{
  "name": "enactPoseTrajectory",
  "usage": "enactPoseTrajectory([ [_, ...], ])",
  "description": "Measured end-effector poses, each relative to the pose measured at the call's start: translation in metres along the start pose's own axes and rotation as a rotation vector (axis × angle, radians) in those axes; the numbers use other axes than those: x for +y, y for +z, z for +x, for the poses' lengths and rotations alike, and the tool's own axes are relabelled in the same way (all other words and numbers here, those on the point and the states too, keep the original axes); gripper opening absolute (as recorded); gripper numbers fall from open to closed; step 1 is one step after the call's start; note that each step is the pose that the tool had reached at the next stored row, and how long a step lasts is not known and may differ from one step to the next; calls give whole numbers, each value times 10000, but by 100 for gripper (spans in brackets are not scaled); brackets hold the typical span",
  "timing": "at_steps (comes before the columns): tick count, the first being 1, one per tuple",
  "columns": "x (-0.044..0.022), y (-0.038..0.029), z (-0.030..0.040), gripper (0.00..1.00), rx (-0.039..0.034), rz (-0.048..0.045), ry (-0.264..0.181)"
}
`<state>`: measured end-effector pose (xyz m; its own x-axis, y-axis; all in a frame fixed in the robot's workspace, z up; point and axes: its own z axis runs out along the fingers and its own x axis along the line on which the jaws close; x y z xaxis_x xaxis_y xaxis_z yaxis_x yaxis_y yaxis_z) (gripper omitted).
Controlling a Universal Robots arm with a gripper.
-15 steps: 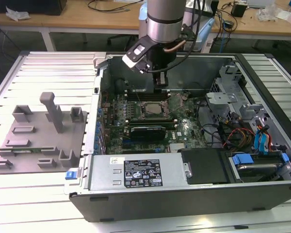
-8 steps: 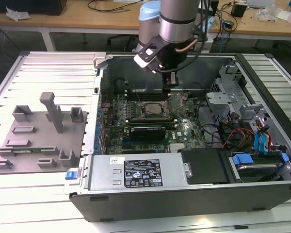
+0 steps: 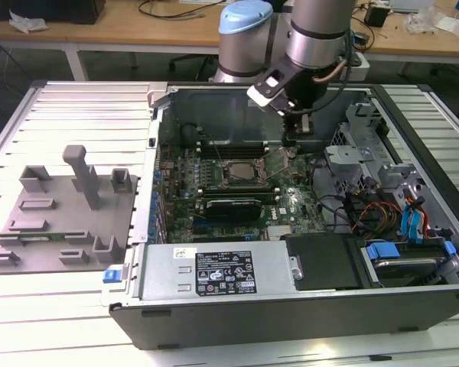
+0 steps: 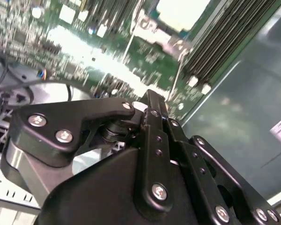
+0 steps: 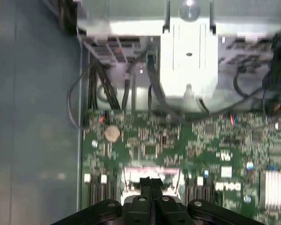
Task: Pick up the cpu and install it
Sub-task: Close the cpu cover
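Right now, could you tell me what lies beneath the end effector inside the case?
Green motherboard and the square socket's raised metal bracket lie below the black end effector; its body covers whatever sits beneath its tip.

Bright, even room light; both wrist views soft, with blown-out patches.
In the exterior view I get flat overhead light and clean focus, with soft shadow pooling inside the computer case (image 3: 206,107). In the second wrist view the motherboard (image 4: 84,56) is smeared and glares white in a band, while the gripper (image 4: 149,101), up close, reads dark but crisp. In the first wrist view the motherboard looks hazy to me and a pale metal box (image 5: 187,61) is washed out.
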<state>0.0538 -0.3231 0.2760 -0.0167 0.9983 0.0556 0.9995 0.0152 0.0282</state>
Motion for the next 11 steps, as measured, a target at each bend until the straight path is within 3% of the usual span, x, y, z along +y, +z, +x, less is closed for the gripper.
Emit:
enactPoseTrajectory([
  [3, 200, 11, -3, 11, -3, 24, 2],
  [11, 240, 188, -14, 11, -4, 212, 34],
])
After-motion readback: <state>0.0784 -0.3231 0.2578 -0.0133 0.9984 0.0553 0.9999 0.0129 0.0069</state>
